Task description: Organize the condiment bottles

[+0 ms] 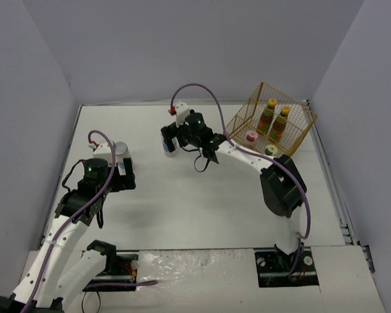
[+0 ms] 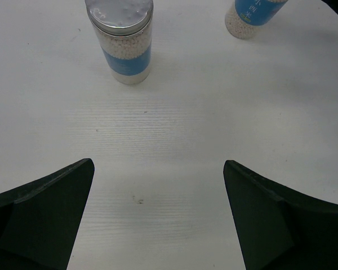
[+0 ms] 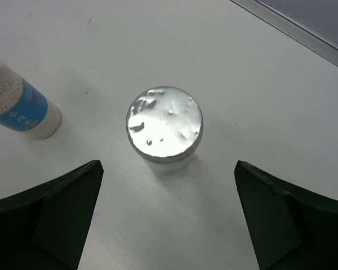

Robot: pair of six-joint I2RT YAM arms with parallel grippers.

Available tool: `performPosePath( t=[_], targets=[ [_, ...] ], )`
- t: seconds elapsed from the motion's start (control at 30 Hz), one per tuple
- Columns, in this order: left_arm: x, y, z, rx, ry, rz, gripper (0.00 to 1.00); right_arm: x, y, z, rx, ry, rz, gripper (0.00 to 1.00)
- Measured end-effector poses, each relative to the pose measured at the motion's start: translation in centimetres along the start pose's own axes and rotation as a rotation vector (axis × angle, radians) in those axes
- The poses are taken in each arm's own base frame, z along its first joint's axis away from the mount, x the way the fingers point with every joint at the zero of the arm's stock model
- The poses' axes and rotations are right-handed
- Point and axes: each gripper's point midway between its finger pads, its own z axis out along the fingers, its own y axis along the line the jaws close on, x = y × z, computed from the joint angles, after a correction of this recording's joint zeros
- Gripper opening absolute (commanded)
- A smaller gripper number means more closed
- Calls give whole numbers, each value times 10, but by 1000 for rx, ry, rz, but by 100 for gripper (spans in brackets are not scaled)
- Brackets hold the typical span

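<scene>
Two silver-lidded white jars with blue labels stand on the table. One jar is at the left, just ahead of my open, empty left gripper; the left wrist view shows this jar beyond the gripper, apart from it. My right gripper is open above the other jar, which shows in the right wrist view ahead of the gripper, untouched. Two dark-red yellow-capped bottles, the pink-lidded shaker and the green-lidded shaker sit in the basket.
The yellow wire basket stands at the back right near the wall. Grey walls enclose the table on three sides. The other jar also shows at the edge of each wrist view.
</scene>
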Motion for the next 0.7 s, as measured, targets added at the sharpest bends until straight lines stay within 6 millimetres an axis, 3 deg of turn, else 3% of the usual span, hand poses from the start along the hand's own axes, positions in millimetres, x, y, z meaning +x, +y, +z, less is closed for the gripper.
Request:
performPosePath(
  t=[0.23,0.37,0.7],
  targets=[
    [0,2,2,-7,4,-4,97,13,7,48,-10,-4,-10,99],
    [1,2,3,-10,7,-6,97,23,6,65,-6,7,-13,90],
    [6,4,6,-15,22,-4,97,23,9,71,-9,-7,-20,30]
  ],
)
